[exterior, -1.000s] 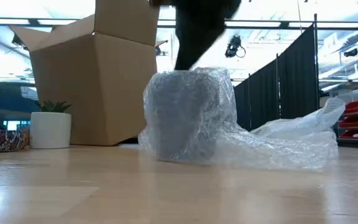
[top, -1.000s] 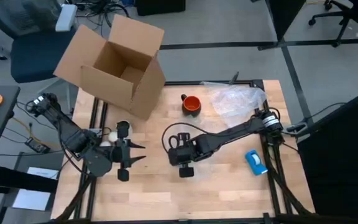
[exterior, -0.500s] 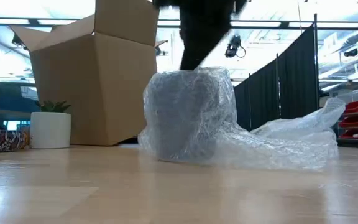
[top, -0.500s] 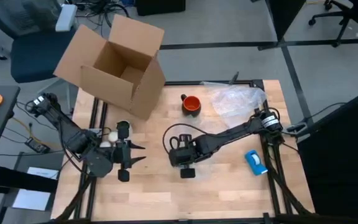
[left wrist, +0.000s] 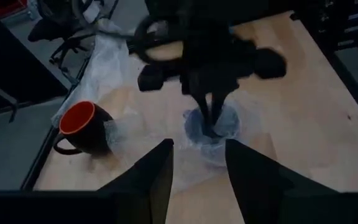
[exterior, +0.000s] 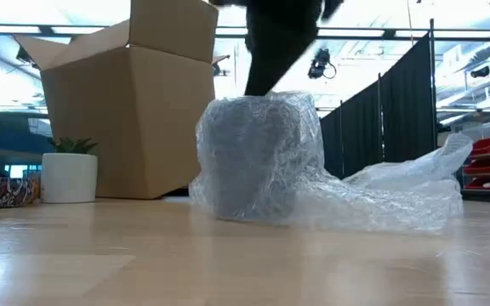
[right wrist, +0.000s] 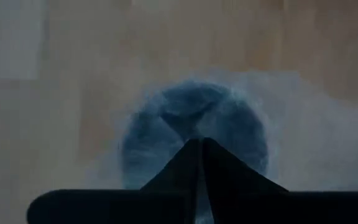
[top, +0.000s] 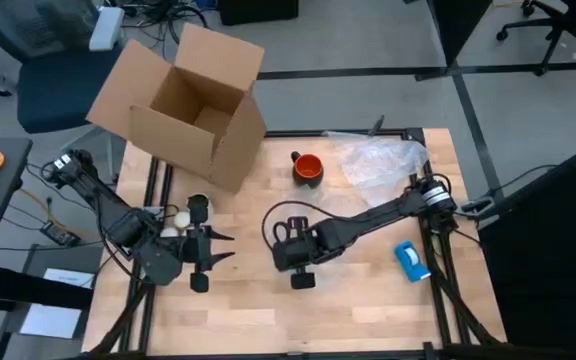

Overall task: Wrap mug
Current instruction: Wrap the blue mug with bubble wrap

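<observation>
The orange-red mug (top: pixel 309 168) (left wrist: pixel 82 127) stands bare on its base at the far middle of the table, with no gripper on it. Nearer the table's centre a dark round thing wrapped in bubble wrap (exterior: pixel 258 157) (left wrist: pixel 215 132) stands upright. My right gripper (right wrist: pixel 201 142) (left wrist: pixel 211 126) is shut and points straight down into its top. In the high view this arm (top: pixel 298 250) hides the bundle. My left gripper (top: pixel 228 246) (left wrist: pixel 197 155) waits open to the bundle's left, pointing at it. My right gripper comes from above, its shut fingers (left wrist: pixel 207 106) pointing down into the middle of the wrapped bundle's top (right wrist: pixel 188 115). The bundle stands upright on the table. I cannot tell whether the fingers pinch a fold of wrap or only press on it.
Loose bubble wrap (top: pixel 383 160) (exterior: pixel 398 195) trails from the bundle toward the far right. An open cardboard box (top: pixel 183 100) stands at the far left, a blue tape roll (top: pixel 411 260) lies at the right, and a small white thing (top: pixel 198 208) sits by my left arm.
My right arm has shifted slightly above the wrapped bundle, its fingers staying shut over the top. The bundle and the orange-red mug have kept their places.
</observation>
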`<state>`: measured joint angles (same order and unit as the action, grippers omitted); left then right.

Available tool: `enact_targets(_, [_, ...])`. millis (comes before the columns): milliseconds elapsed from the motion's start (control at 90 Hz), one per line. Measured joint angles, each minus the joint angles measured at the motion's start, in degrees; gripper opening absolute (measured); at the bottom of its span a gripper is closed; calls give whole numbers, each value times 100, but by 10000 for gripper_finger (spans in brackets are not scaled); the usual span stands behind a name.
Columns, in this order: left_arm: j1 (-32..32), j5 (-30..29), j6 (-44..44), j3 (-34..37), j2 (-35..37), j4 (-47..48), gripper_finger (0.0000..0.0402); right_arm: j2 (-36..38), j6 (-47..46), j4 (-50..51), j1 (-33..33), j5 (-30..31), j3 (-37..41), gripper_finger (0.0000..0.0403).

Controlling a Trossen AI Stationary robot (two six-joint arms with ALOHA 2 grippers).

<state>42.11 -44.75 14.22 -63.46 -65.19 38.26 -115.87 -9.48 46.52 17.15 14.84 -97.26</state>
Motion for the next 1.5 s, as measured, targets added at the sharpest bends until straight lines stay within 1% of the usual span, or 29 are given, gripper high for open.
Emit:
enact_targets(111, [0,0,0,0,0,-38,129,-5,1,-343,-53,4,371,0])
enact_targets(256, [0,0,-1,0,0,-230,129,-5,-2,-363,-49,-109,379,0])
enact_targets(356, [0,6,-11,-62,0,-270,129,12,-2,14,27,-132,32,0])
enact_targets(489, [27,258,-26,-166,4,-280,129,58,8,650,201,-45,-658,0])
enact_targets(589, [144,286,-28,-222,4,-279,129,70,56,833,297,24,-1017,0])
enact_targets(689, [298,297,-31,-229,4,-275,129,76,99,820,336,82,-1079,0])
enact_targets(889, [433,306,-35,-229,4,-277,129,76,4,690,243,81,-613,0])
enact_targets(1100, [431,304,-42,-229,4,-275,129,76,11,-460,-68,-3,295,0])
enact_targets(1267, [428,302,-44,-229,4,-272,129,74,-93,-1000,-249,-170,918,0])
enact_targets(1378, [428,302,-44,-229,4,-256,129,74,-126,-954,-237,-321,967,0])
enact_targets(1500, [428,299,-44,-229,4,-254,129,69,-67,-527,-110,-348,534,0])
